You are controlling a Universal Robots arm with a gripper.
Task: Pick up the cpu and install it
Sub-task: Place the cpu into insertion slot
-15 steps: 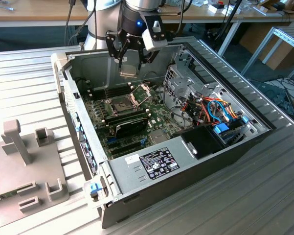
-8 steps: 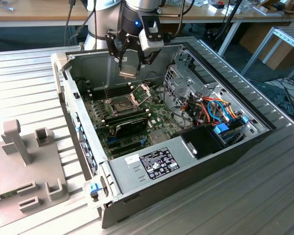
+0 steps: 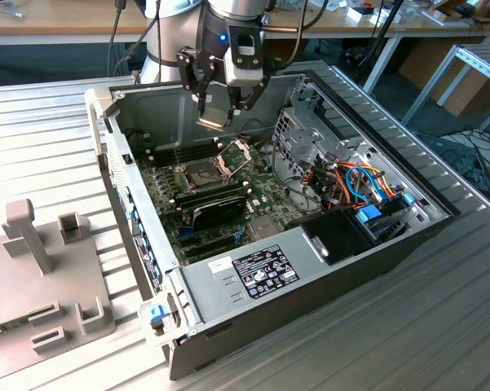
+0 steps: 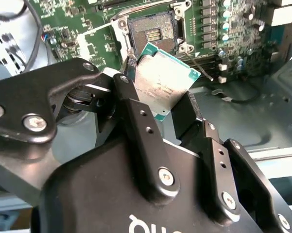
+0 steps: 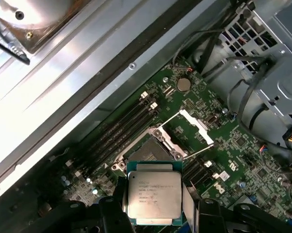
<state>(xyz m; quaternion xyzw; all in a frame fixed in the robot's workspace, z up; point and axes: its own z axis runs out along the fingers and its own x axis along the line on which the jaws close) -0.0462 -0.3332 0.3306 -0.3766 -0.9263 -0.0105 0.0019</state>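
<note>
In the exterior view, a grey plastic fixture [image 3: 28, 244] sits at lower left. Beyond it, mid-frame, is an open computer case [image 3: 208, 285], showing the green motherboard [image 3: 265, 191] and its socket [image 3: 197, 173] with the metal frame lifted. At upper centre the gripper [image 3: 218, 110] hangs above the socket. Its fingers are closed narrowly on opposite edges of the cpu [image 3: 214, 118], which is held tilted above the board.

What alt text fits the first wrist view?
The gripper holds the cpu by its edges, silver top facing the camera, above the green motherboard. Just past the chip, the dark socket lies uncovered, with its metal frame hinged open.
</note>
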